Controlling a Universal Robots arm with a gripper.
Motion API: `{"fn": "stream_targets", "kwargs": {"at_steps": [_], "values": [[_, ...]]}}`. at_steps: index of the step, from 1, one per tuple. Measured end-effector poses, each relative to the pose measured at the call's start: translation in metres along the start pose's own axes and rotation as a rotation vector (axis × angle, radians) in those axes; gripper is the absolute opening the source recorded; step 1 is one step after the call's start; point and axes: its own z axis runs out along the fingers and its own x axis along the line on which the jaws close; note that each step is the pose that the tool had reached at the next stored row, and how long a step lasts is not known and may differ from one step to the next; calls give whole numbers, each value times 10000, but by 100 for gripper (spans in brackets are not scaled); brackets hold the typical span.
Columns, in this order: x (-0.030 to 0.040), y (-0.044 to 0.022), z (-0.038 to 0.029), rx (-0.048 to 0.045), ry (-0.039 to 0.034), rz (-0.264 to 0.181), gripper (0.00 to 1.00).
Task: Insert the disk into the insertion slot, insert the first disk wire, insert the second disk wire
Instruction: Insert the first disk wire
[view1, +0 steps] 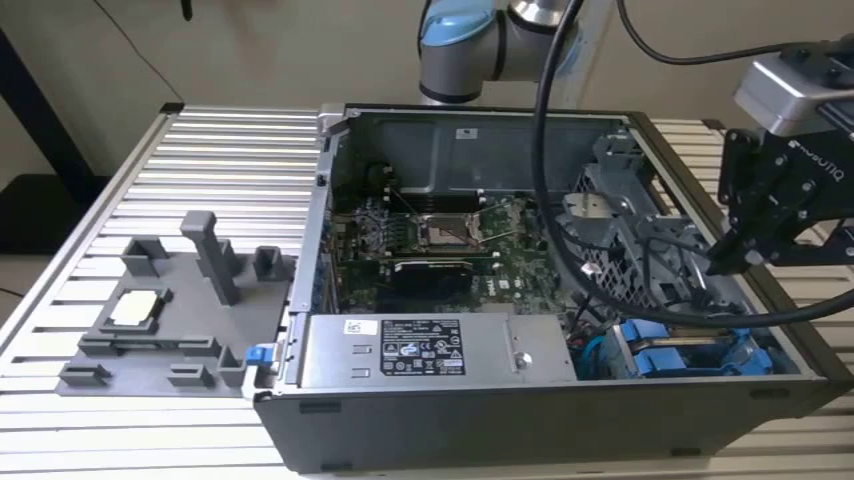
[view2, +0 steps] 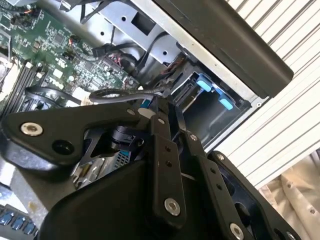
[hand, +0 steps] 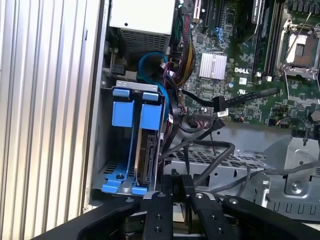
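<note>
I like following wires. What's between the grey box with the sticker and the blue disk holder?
A tangle of wires, one bright blue, fills the gap between box and disk holder, in the first wrist view.

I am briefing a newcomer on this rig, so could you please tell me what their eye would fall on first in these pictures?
The open computer case on the slatted table, its green motherboard bared, dominates the exterior view. Bright blue carriers stand out in the case's corner, at the exterior view's lower right, and the black hand hangs over that corner.
</note>
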Motion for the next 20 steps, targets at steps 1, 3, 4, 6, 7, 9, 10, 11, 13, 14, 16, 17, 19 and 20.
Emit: {"fn": "stream_targets", "kwargs": {"at_steps": [1,3,4,6,7,9,10,11,13,14,16,17,19,20], "values": [[20,2,2,1,0,16,19],[69,8,6,3,0,55,19],[92,11,8,5,0,71,19],[148,17,14,6,1,100,19],[174,20,18,7,-1,114,19],[214,25,23,8,0,135,19],[218,25,26,8,5,135,19],[218,25,26,6,25,136,19],[219,25,33,6,33,166,19],[219,26,38,11,34,222,19],[220,27,54,20,28,366,19],[221,27,64,26,16,445,19],[222,27,86,39,-13,625,19],[223,27,99,44,-23,688,19]]}}
